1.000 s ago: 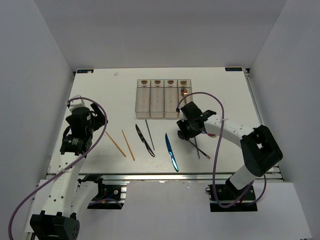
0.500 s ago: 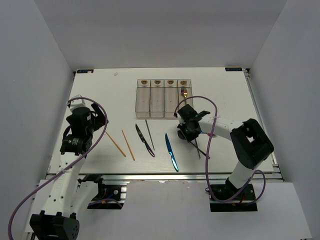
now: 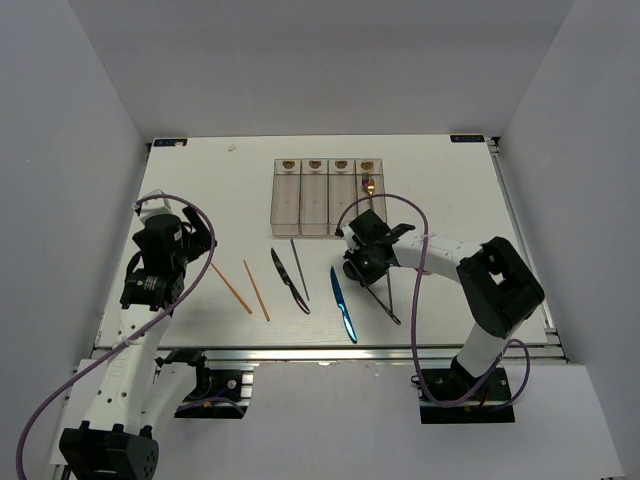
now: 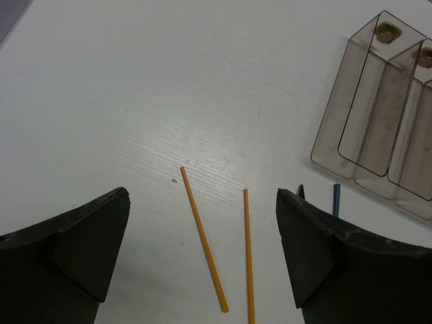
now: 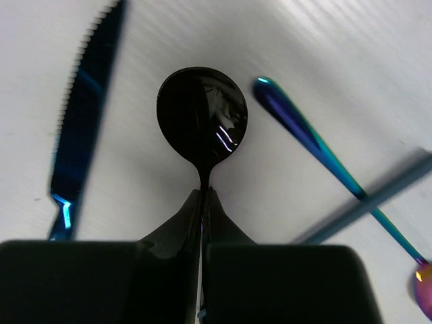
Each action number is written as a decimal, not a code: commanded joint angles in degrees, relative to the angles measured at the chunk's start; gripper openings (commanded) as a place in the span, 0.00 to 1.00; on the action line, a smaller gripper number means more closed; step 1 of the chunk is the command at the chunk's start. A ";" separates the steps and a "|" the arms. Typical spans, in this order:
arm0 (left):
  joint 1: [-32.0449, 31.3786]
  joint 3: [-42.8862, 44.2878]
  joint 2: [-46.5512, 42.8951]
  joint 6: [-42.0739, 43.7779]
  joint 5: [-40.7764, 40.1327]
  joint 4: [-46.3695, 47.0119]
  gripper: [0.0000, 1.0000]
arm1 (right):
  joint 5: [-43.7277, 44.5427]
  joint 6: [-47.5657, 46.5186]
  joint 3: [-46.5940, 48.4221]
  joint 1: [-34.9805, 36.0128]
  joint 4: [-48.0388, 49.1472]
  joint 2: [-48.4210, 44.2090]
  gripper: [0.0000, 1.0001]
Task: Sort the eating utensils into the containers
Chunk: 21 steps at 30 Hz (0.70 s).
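Note:
My right gripper (image 5: 204, 192) is shut on the neck of a black spoon (image 5: 202, 111), whose bowl sticks out just past the fingertips, low over the table. In the top view that gripper (image 3: 356, 264) is in front of the containers (image 3: 328, 196). A blue knife (image 5: 84, 115) lies to its left and a purple-blue iridescent utensil (image 5: 304, 135) to its right. My left gripper (image 4: 202, 197) hangs open above two tan chopsticks (image 4: 202, 246) and touches neither. In the rightmost bin lies a gold and pink piece (image 3: 369, 183).
A black knife (image 3: 288, 279) and a thin dark stick (image 3: 299, 268) lie between the chopsticks (image 3: 257, 290) and the blue knife (image 3: 343, 303). Another thin dark stick lies right of my right gripper. The clear bins (image 4: 378, 115) are at the upper right of the left wrist view.
My right gripper has closed on the black spoon and shifted a little to the left. The left arm has not moved.

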 commanded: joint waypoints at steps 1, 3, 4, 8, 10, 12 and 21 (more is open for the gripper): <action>-0.17 0.14 -0.58 0.45 0.40 0.81 0.98 | -8.90 -1.35 0.23 0.82 4.29 -0.34 0.00; -0.26 0.23 -0.67 0.45 0.32 0.81 0.98 | -13.28 -1.09 0.84 0.82 7.18 -1.92 0.00; -0.17 0.23 -0.67 0.45 0.32 0.81 0.98 | -14.79 -0.92 1.02 0.82 8.24 -2.63 0.00; -0.26 0.23 -0.58 0.45 0.23 0.81 0.98 | -18.32 0.23 1.72 0.73 13.34 -5.88 0.00; -0.26 0.23 -0.58 0.45 0.23 0.81 0.98 | -19.02 1.90 2.69 0.73 14.84 -7.20 0.00; -0.17 0.23 -0.58 0.45 0.23 0.81 0.98 | -20.07 2.68 3.30 0.64 16.94 -8.51 0.00; -0.26 0.23 -0.67 0.36 -0.03 0.81 0.98 | -22.99 10.33 9.10 -1.03 21.60 -8.97 0.00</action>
